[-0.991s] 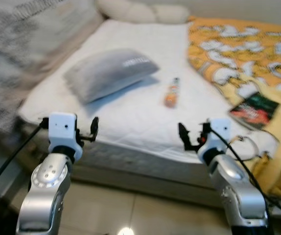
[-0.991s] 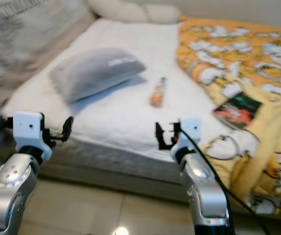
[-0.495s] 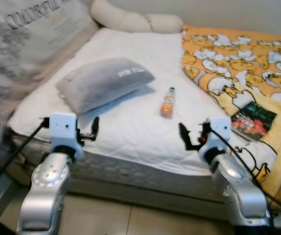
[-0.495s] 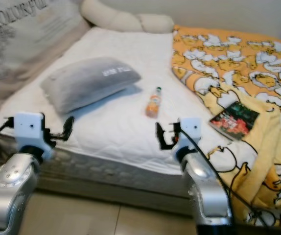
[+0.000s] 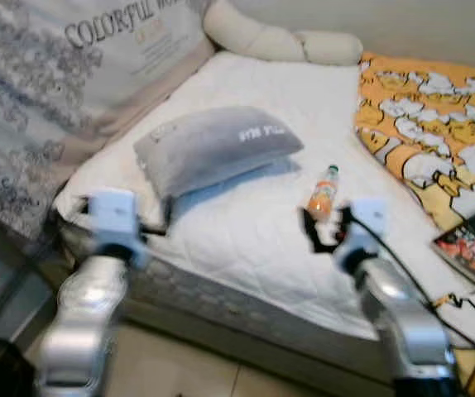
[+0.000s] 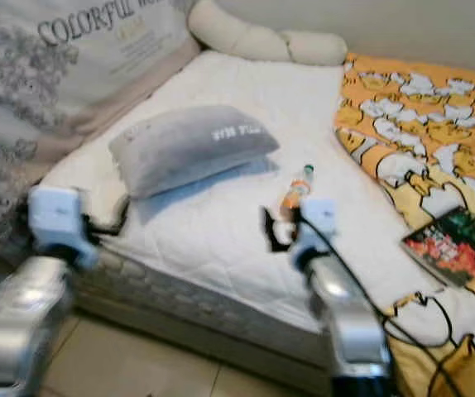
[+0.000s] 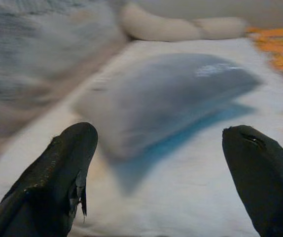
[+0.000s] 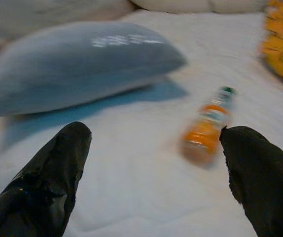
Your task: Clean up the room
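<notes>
An orange drink bottle (image 5: 323, 192) with a green cap lies on the white mattress (image 5: 246, 248), just beyond my right gripper (image 5: 314, 234). That gripper is open and holds nothing; in the right wrist view the bottle (image 8: 208, 123) lies ahead, near one fingertip (image 8: 260, 173). A grey pillow (image 5: 217, 145) rests on the mattress to the left of the bottle. My left gripper (image 7: 156, 182) is open and empty at the bed's near left edge, facing the pillow (image 7: 166, 94). A dark book (image 5: 472, 248) lies on the yellow blanket at the right.
A yellow duck-print blanket (image 5: 432, 103) covers the bed's right side. A long cream pillow (image 5: 279, 40) lies at the head, and a large printed cushion (image 5: 47, 91) leans on the left. Black cables (image 6: 436, 318) trail over the bed's near right corner. Tiled floor (image 5: 196, 372) lies below.
The whole view has shifted: the bed now sits closer and further right, with blur. Both arms hold the same raised pose with open fingers. The bottle now lies just past the right gripper.
</notes>
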Controlling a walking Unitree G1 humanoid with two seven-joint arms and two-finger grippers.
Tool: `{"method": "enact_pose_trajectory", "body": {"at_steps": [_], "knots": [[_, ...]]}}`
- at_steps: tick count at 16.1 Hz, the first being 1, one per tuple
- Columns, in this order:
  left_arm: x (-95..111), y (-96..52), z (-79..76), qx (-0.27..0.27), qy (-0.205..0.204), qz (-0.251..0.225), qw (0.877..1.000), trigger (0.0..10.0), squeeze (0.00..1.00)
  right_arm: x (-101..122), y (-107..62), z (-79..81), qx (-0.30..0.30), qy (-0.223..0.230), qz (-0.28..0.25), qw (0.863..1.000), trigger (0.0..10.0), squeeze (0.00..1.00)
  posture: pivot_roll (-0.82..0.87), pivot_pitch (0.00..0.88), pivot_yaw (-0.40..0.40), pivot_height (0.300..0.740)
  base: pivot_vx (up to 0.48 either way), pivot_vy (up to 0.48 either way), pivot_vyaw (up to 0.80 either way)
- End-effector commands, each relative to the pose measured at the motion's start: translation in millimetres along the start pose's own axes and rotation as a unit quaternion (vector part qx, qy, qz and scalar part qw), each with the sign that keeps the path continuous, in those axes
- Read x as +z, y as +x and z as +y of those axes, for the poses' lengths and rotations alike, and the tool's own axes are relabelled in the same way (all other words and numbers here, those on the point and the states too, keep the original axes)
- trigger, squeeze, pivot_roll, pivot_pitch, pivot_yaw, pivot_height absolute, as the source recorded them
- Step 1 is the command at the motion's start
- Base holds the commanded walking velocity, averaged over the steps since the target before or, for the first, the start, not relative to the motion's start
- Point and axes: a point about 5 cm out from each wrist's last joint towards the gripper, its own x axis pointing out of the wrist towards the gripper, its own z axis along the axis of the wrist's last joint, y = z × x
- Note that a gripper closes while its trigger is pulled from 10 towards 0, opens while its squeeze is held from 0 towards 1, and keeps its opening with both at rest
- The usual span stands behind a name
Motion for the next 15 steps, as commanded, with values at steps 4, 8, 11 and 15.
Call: {"method": "enact_pose_trajectory", "body": {"at_steps": [4, 8, 11, 15], "knots": [[2.3, 4.5, 4.7, 0.002, 0.009, -0.003, 1.0, 10.0, 0.73, 5.6, 5.5, 2.1, -0.001, -0.003, -0.005, 1.0, 10.0, 0.0, 0.08, 0.0, -0.001, 0.74, 0.319, 0.0, -0.4], [2.3, 7.6, 3.1, 0.0, 0.008, -0.005, 1.0, 10.0, 0.74, 7.9, 6.4, -0.7, -0.003, -0.006, -0.007, 1.0, 10.0, 0.0, 0.07, 0.0, -0.006, 0.74, 0.318, 0.0, 0.0], [2.0, 8.4, 2.7, 0.0, 0.006, -0.006, 1.0, 10.0, 0.74, 9.2, 8.9, -0.6, -0.001, -0.01, -0.007, 1.0, 10.0, 0.0, 0.08, 0.0, -0.015, 0.74, 0.315, 0.0, 0.0], [1.7, 7.4, 3.5, 0.004, 0.007, -0.009, 1.0, 10.0, 0.74, 10.8, 14.2, 1.6, 0.0, -0.01, -0.007, 1.0, 10.0, 0.0, 0.1, 0.0, -0.027, 0.74, 0.313, 0.0, 0.0]]}}
